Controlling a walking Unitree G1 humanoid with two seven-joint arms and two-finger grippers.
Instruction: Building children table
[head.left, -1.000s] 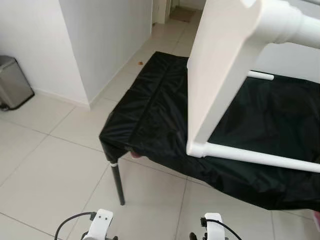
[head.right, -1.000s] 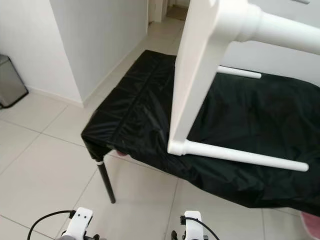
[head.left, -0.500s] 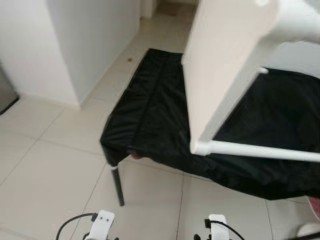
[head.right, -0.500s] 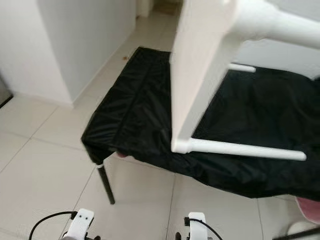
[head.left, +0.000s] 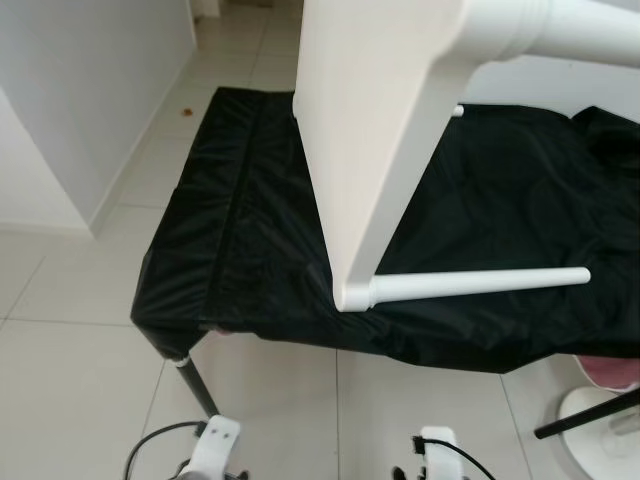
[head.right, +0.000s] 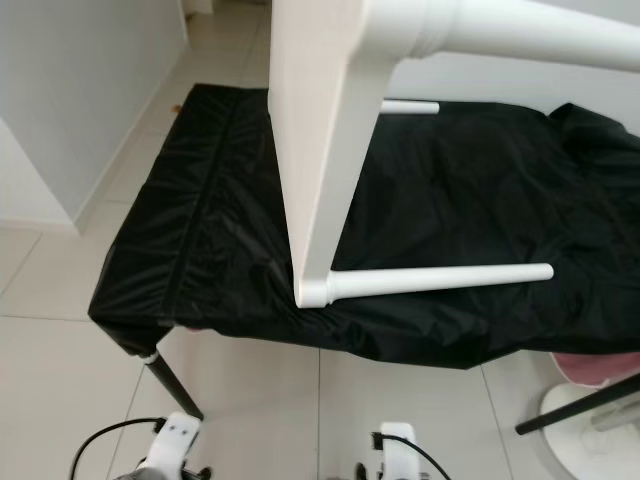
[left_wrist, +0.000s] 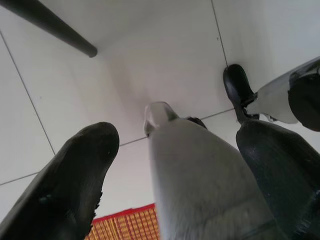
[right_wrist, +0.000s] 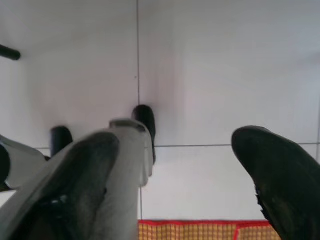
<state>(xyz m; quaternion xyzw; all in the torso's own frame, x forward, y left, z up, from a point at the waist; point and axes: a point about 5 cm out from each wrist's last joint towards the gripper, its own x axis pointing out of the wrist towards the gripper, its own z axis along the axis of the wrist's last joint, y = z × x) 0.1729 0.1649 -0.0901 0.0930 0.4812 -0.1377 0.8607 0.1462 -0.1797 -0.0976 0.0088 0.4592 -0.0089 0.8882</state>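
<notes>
Pale wall (head.left: 60, 110) at far left; white floor tiles (head.left: 70, 390) run under everything. A black cloth (head.left: 250, 210) covers a low stand, one black leg (head.left: 195, 385) exposed at its near left corner. White children table (head.left: 385, 130) lies tipped on the cloth: its flat top stands on edge, tilted, one round leg (head.left: 480, 283) pointing right just above the cloth, another leg (head.left: 580, 25) higher up at the frame's top. A white base with a dark rod (head.left: 590, 425) sits on the floor at far right. Both arms hang low. Left gripper (left_wrist: 175, 175): fingers spread apart, holding nothing, aimed at the tiles. Right gripper (right_wrist: 185, 175): fingers likewise spread wide, holding nothing, over the tiles.
</notes>
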